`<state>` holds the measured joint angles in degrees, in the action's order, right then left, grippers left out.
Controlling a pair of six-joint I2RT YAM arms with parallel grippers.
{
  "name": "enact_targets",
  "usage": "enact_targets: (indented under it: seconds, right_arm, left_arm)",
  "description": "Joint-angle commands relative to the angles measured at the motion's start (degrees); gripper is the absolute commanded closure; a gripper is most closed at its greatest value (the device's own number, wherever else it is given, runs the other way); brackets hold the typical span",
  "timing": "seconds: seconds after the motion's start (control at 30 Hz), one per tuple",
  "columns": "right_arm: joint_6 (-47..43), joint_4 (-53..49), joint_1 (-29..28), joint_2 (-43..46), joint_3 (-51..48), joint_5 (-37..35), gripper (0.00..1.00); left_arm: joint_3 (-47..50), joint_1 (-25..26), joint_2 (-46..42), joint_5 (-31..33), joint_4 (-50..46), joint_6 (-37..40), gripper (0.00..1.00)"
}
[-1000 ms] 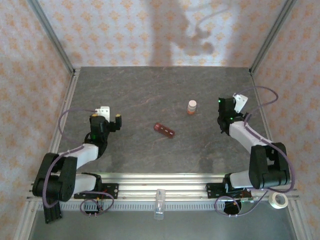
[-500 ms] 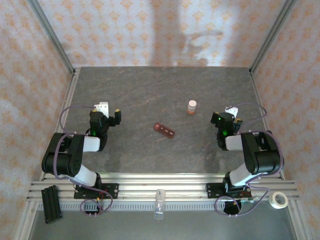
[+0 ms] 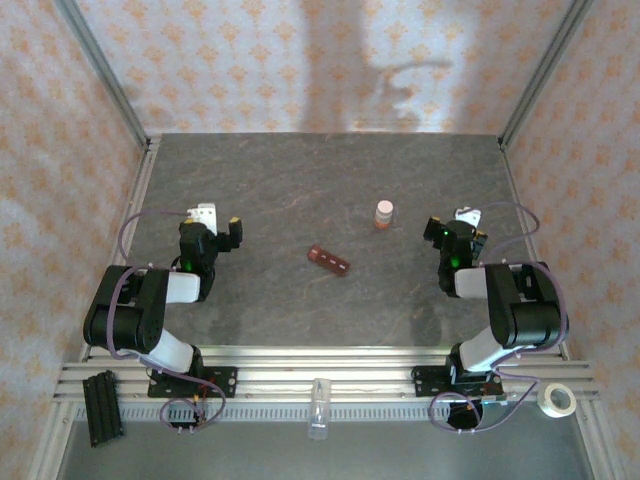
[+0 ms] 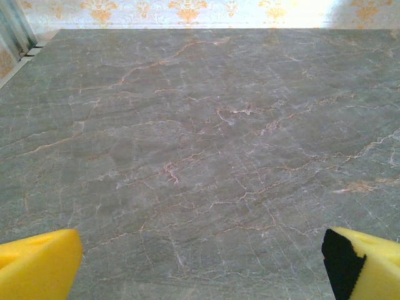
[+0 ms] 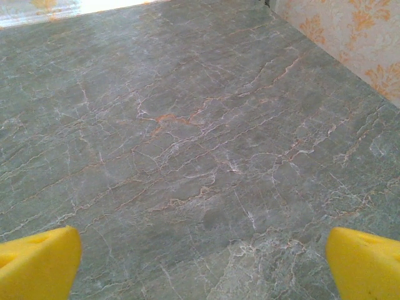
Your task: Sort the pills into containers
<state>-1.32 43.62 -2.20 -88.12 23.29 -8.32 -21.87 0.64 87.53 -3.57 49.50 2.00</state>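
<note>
The grey, veined tabletop [image 3: 300, 180] took up the middle of the top view, walled in by patterned panels. The two arms sat folded toward the lower corners. The left gripper [image 3: 214, 228] was at centre left and the right gripper [image 3: 462, 226] at centre right, each well apart from everything lying on the stone. Both grippers stood wide and held nothing. In each wrist view the yellow fingertips [image 4: 37, 265] sat in the bottom corners of the frame, with only bare tabletop between them.

The containers [image 3: 329, 260], a short reddish-brown strip of joined compartments, lay at a slant just below the centre of the top view, between the two arms. A small white-capped bottle [image 3: 384, 213] stood upright to the upper right of the strip, near it but not touching. A clear tube [image 3: 318, 408] lay on the rail at bottom centre, and a roll of tape [image 3: 556, 400] sat in the lower right corner.

No loose pills could be made out, so they were probably inside the bottle, and the sorting looked not yet begun. Whether the strip's lids were open could not be told. The next move would call for an arm to reach in, likely the right one for the nearer bottle, with the other steadying the strip.

The bottle was too small in the frame for any label to be read, and no other writing showed.
</note>
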Motion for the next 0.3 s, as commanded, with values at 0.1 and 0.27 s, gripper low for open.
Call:
enact_targets:
  seconds: [0.1,0.27]
  right_arm:
    - [0.3,0.8,0.0,0.3,1.1,0.3,0.0]
    - [0.0,2.0,0.0,0.9,0.2,0.7,0.0]
  left_arm:
    - [-0.7,0.1,0.2,1.7,0.0,-0.1,0.0]
    - [-0.7,0.1,0.2,1.8,0.1,-0.2,0.0]
